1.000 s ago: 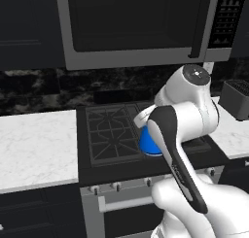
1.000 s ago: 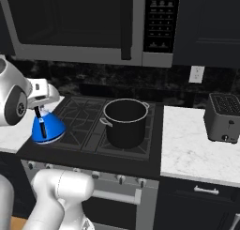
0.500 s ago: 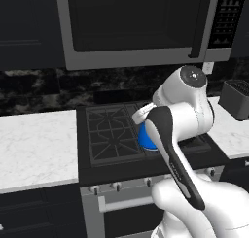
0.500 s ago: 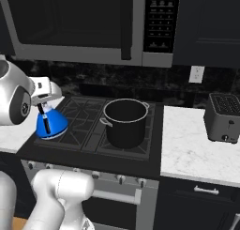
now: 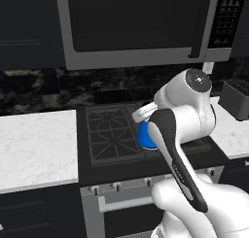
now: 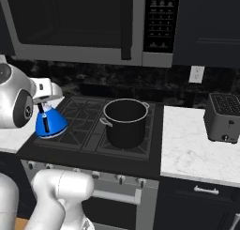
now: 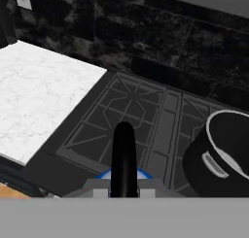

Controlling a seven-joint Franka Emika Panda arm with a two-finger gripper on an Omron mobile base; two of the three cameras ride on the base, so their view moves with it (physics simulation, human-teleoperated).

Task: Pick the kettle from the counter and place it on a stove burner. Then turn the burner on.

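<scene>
The small blue kettle (image 6: 50,125) hangs by its thin black handle (image 7: 123,154) from my gripper (image 6: 43,104), which is shut on that handle. It sits low over the stove burner (image 6: 71,132) at the cooktop's front left; whether it touches the grate I cannot tell. In the left base view my forearm covers most of the kettle (image 5: 145,136), and the gripper (image 5: 144,118) shows just above it. From the hand view the front-left grate (image 7: 99,132) lies below and ahead. The white counter (image 7: 39,93) runs off to the left.
A large black pot (image 6: 125,121) stands on the cooktop's right half, close beside the kettle's burner, and the hand view catches the pot (image 7: 224,157) at right. A toaster (image 6: 224,117) sits on the right counter (image 6: 187,151). A microwave (image 5: 131,28) hangs overhead. Stove knobs (image 5: 115,186) line the front.
The kettle, still held by its handle, has drifted slightly up and inward over the front-left grate along with my hand. The pot and toaster have not moved.
</scene>
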